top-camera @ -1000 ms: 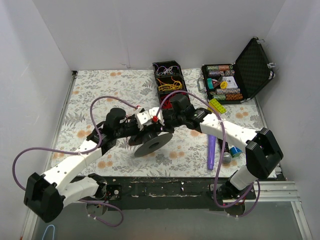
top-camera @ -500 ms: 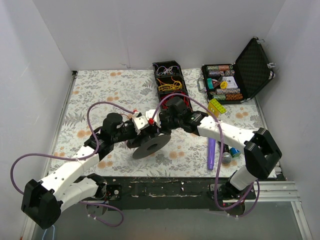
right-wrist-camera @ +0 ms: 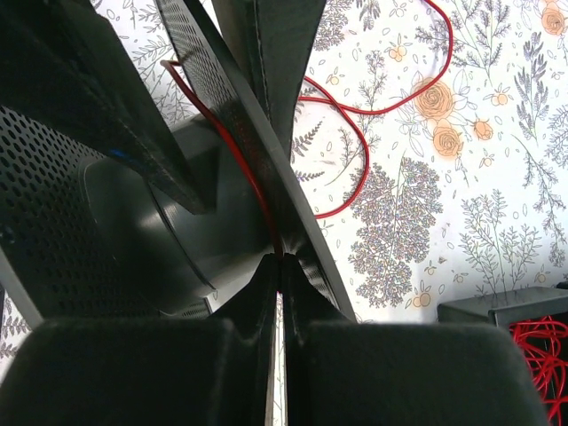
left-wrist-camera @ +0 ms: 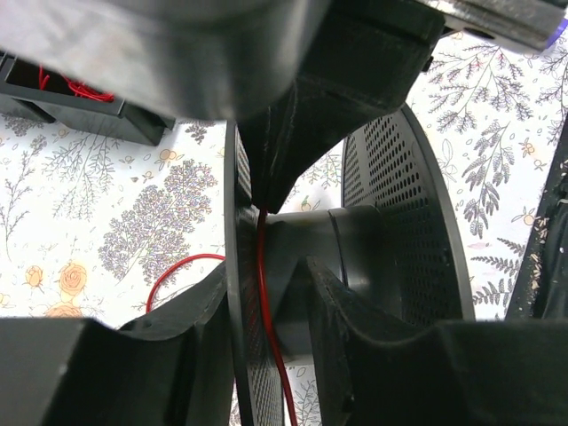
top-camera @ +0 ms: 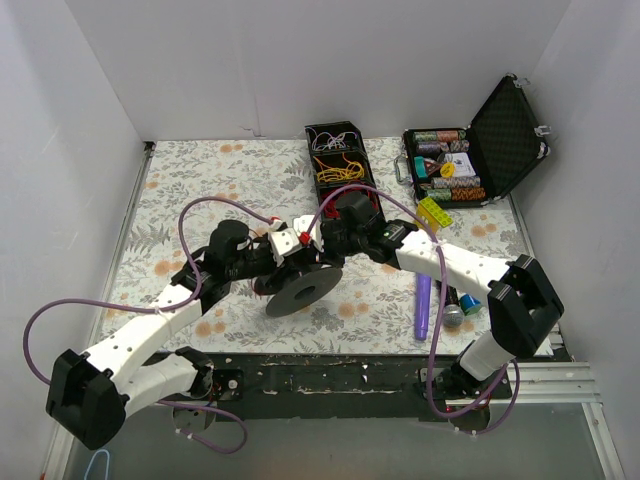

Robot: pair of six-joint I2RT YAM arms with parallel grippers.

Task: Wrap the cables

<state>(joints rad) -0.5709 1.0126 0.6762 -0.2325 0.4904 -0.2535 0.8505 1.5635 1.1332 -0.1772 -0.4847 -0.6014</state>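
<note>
A black spool (top-camera: 300,290) with perforated flanges stands on edge on the flowered table (top-camera: 200,190). My left gripper (top-camera: 281,262) straddles one flange (left-wrist-camera: 238,293) and is part open, the spool hub (left-wrist-camera: 342,257) just beyond its fingers. A thin red cable (left-wrist-camera: 264,302) runs down inside that flange, and its loose loop (left-wrist-camera: 177,266) lies on the table. My right gripper (top-camera: 320,250) comes in from the other side; in the right wrist view it (right-wrist-camera: 280,262) is shut on the red cable (right-wrist-camera: 355,151) at the flange's edge.
A black box (top-camera: 338,160) of yellow, red and white cables sits at the back. An open black case (top-camera: 470,160) of chips stands back right. A yellow brick (top-camera: 435,212), a purple stick (top-camera: 423,305) and small items (top-camera: 455,312) lie right.
Both grippers and the spool have barely moved; my left gripper has opened a little.
</note>
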